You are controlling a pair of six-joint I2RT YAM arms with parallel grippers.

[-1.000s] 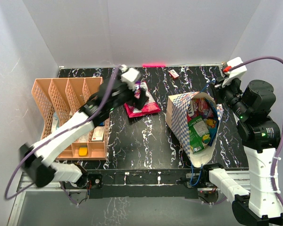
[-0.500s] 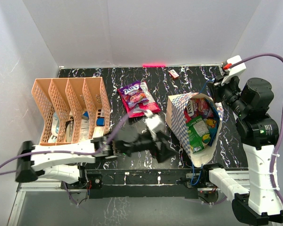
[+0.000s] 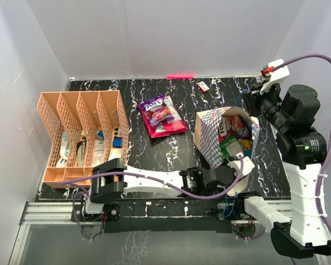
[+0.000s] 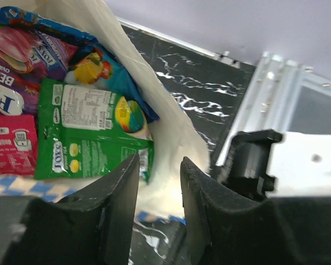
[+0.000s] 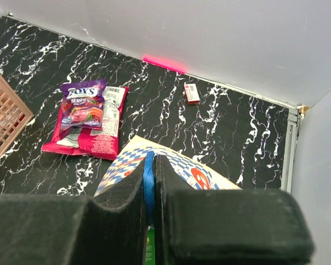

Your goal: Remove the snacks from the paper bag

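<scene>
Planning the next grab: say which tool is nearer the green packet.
Left. Left tool poised at the green packet; right tool farther, pinching the blue cord handle.

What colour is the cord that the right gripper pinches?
Blue cord; right wrist view shows it best.

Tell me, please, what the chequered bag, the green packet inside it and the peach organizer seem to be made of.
The paper bag: paper, matte, judging by stiff creased walls and a dull white inside. The green packet: thin plastic film, glossy, with crinkles and a light sheen. The organizer: probably moulded plastic, smooth and evenly peach, with a regular lattice.
</scene>
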